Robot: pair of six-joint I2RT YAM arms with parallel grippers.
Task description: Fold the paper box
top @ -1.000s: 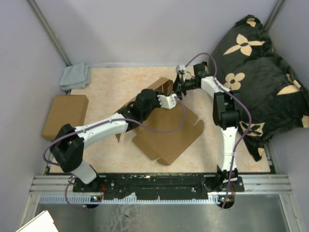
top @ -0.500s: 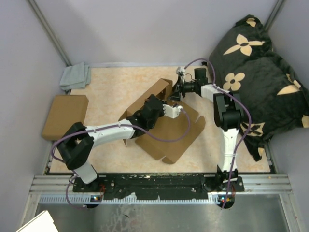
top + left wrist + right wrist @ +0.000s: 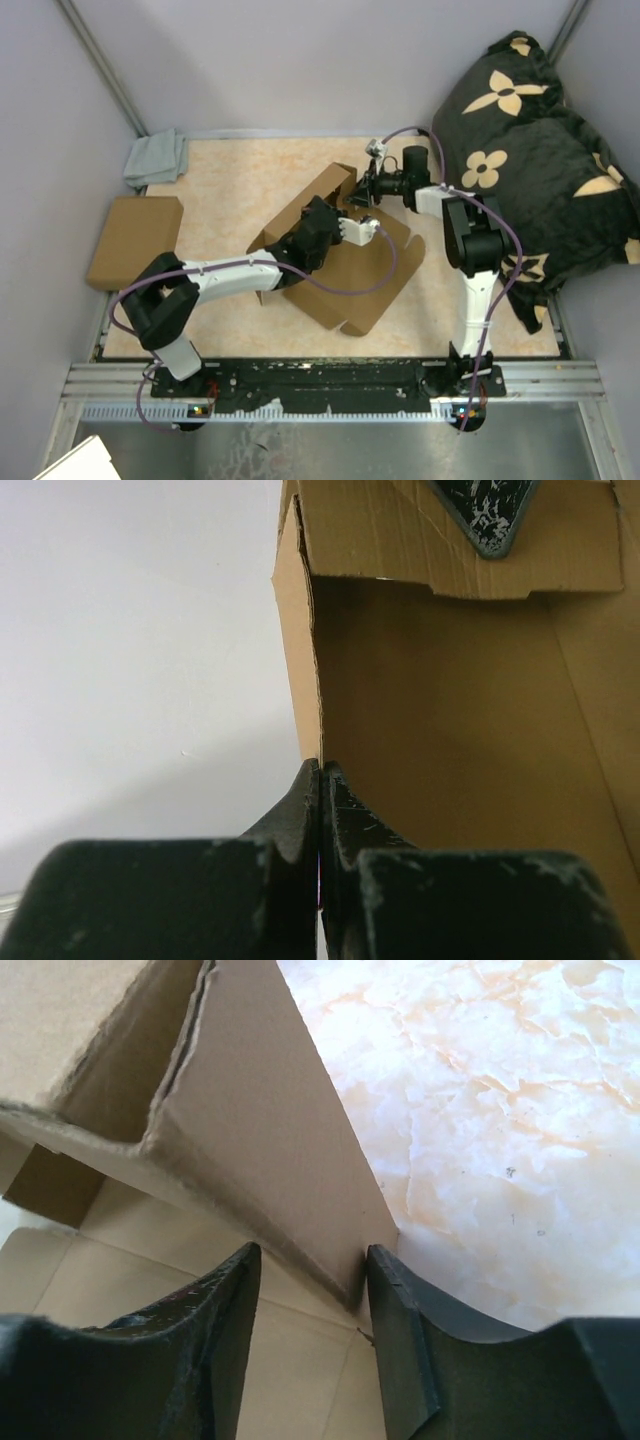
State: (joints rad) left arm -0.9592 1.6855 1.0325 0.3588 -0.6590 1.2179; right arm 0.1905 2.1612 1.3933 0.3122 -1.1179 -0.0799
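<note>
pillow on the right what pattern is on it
The pillow is black with tan flower shapes; the top external view shows it best.

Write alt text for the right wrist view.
The right pincer straddles the lower corner of a raised flap on the brown paper box, its dark fingers apart on either side. Pale marbled tabletop fills the right.
</note>
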